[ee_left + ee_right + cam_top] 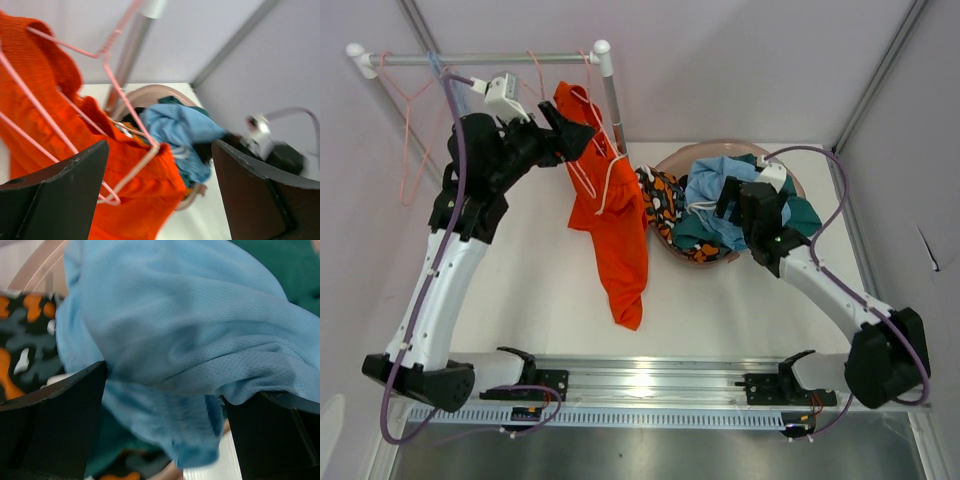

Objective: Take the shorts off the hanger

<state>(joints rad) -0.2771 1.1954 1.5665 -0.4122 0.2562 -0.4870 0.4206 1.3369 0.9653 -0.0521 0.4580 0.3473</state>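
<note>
Orange shorts [610, 225] hang on a pink hanger [102, 54] from the rack [490, 59], both beyond the left gripper's [160, 145] parted fingers, nothing pinched. Risk: closing there would likely catch wire with cloth and drag the hanger off the rail. Right gripper [164, 382], spread wide, sits over light blue shorts [175, 315] heaped in the basin [665, 165]. White table [520, 290], pale walls close around.

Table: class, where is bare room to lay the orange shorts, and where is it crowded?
Bare: between the left arm and the orange shorts; in front of the basin, beside the right arm. Crowded: the basin, heaped with other shorts.
</note>
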